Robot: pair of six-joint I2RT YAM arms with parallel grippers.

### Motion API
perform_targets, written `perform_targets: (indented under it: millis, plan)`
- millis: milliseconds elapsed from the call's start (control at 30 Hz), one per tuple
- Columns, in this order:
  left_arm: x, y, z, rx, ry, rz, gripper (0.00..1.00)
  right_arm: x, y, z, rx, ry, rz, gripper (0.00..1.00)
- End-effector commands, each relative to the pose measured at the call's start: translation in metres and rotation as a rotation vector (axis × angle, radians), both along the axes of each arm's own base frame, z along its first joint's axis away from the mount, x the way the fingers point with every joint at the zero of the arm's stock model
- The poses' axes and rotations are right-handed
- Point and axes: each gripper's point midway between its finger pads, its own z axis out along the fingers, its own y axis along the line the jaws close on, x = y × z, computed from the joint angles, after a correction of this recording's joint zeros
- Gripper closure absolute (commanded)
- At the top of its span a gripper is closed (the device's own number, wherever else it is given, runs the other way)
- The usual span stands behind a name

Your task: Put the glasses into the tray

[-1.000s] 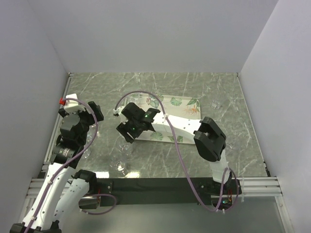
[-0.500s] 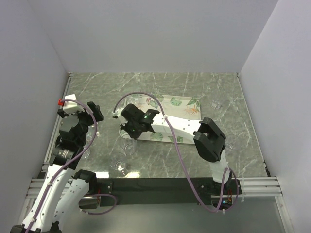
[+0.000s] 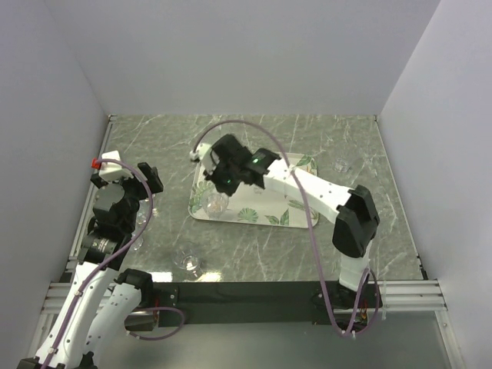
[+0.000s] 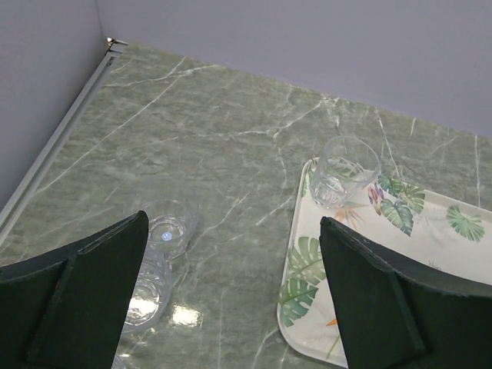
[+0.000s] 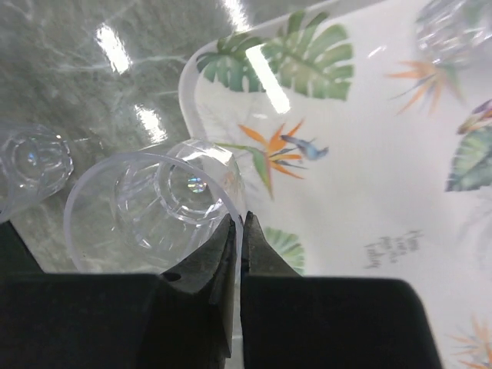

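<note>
The tray (image 3: 258,201) lies mid-table, cream-white with green leaves and orange flowers. My right gripper (image 5: 241,224) is shut on the rim of a clear glass (image 5: 157,207), one finger inside and one outside. From above, this held glass (image 3: 217,204) is over the tray's left part, below my right gripper (image 3: 217,183). I cannot tell whether it touches the tray. Another glass (image 4: 347,171) stands at the tray's (image 4: 300,254) far-left corner. My left gripper (image 4: 246,307) hangs open over bare table left of the tray, holding nothing.
Two glasses (image 4: 171,227) (image 4: 146,296) sit on the marble close by my left fingers. One glass (image 3: 189,261) stands near the table's front edge. Another (image 3: 340,164) is right of the tray. White walls enclose the table on three sides.
My right gripper shut on a glass's rim in front of the tray and carried it up and forward, over the tray's left part. The left arm barely moved.
</note>
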Motion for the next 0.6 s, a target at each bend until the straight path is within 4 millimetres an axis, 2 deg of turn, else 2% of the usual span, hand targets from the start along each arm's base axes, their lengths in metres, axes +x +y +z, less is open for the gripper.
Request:
perform_targets:
  millis: [0, 100, 133, 167, 233, 267, 433, 467, 500, 567]
  plan:
    - [0.001, -0.002, 0.013, -0.019, -0.055, -0.008, 0.01, 0.017, -0.013, 0.066, 0.131, -0.052, 0.062, 1.0]
    - [0.001, -0.003, 0.012, -0.02, -0.05, -0.011, 0.01, 0.051, -0.033, 0.08, 0.177, -0.053, -0.048, 1.0]
    - [0.002, -0.003, 0.012, -0.019, -0.049, -0.011, 0.01, 0.071, -0.046, 0.078, 0.192, -0.032, -0.124, 1.0]
    - [0.002, -0.003, 0.012, -0.018, -0.05, -0.013, 0.01, 0.083, -0.049, 0.086, 0.218, -0.038, -0.162, 1.0]
    - [0.002, -0.003, 0.011, -0.019, -0.047, -0.008, 0.01, 0.103, -0.055, 0.079, 0.242, 0.003, -0.26, 1.0]
    - [0.002, -0.002, 0.011, -0.019, -0.047, -0.007, 0.01, 0.119, -0.063, 0.081, 0.266, -0.007, -0.315, 1.0]
    - [0.0, -0.001, 0.013, -0.02, -0.055, -0.001, 0.01, 0.16, -0.068, 0.075, 0.321, -0.045, -0.534, 1.0]
    - [0.001, -0.001, 0.013, -0.019, -0.055, 0.002, 0.01, 0.167, -0.065, 0.08, 0.344, -0.065, -0.556, 1.0]
    - [0.001, -0.001, 0.011, -0.018, -0.051, 0.002, 0.01, 0.175, -0.066, 0.073, 0.338, -0.071, -0.597, 1.0]
    - [0.001, 0.0, 0.011, -0.016, -0.049, 0.004, 0.01, 0.189, -0.068, 0.073, 0.351, -0.094, -0.672, 1.0]
